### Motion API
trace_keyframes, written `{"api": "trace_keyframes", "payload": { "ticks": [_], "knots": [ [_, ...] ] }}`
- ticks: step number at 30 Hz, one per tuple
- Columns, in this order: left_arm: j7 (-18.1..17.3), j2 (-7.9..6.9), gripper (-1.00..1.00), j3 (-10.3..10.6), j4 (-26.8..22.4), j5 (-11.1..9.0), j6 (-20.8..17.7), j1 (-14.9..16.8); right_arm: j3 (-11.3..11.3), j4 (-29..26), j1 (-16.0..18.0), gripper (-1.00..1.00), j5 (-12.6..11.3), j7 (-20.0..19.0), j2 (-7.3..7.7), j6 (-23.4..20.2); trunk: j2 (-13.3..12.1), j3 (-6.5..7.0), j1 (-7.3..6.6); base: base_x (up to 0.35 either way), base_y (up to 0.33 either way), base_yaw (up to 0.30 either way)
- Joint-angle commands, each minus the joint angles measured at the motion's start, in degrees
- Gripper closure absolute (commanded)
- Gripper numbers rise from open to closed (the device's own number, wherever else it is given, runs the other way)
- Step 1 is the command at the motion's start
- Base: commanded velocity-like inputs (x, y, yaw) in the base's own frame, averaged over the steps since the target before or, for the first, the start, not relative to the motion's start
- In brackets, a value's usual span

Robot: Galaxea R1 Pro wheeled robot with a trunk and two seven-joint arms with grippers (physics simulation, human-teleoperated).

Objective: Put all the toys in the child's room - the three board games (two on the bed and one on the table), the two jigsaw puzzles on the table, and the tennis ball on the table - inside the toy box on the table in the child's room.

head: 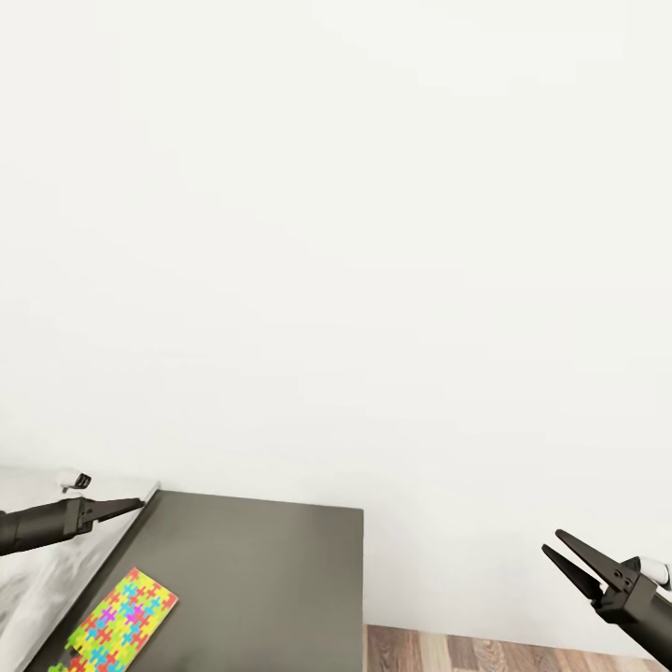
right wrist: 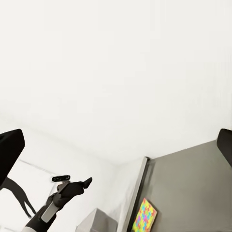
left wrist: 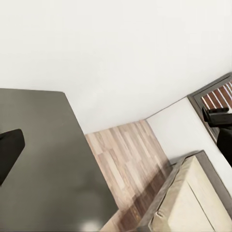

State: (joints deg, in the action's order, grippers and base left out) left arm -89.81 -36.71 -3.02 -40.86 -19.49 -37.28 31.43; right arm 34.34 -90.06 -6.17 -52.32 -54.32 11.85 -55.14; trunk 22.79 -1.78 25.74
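- The jigsaw puzzle, bright and many-coloured, lay flat on the dark desk near its left edge, touched by neither arm
- The left tool hovered above the desk's far left corner, well above the puzzle; its fingers looked spread wide open on nothing, though the angle was poor
- The right tool hung off the desk's right side over the wooden floor, jaws slightly apart and empty
- The head was aimed mostly at blank wall; tilting it down to find the toy box would likely have been wise before reaching
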Motion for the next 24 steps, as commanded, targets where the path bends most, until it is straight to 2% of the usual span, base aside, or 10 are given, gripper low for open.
{"api": "trace_keyframes", "payload": {
  "ticks": [1,8,24],
  "knots": [
    [-0.19,-0.02,-1.0,0.03,-0.01,-0.05,-0.61,0.03,0.02,-0.04,0.02,-1.0,-0.05,-0.08,0.0,-0.23,0.12,-0.09,0.05,0.058,0.053,-0.083],
    [-0.19,-0.02,-1.0,0.03,-0.01,-0.06,-0.61,0.03,0.02,-0.07,0.03,-1.0,-0.01,-0.08,-0.02,-0.23,0.12,0.15,0.05,0.017,0.039,-0.091],
    [-0.19,0.01,-1.0,0.03,-0.01,-0.05,-0.61,0.03,-0.08,-0.05,0.09,-1.0,0.42,0.14,-0.08,-0.07,0.12,0.18,0.05,0.039,0.065,-0.005]
  ]
}}
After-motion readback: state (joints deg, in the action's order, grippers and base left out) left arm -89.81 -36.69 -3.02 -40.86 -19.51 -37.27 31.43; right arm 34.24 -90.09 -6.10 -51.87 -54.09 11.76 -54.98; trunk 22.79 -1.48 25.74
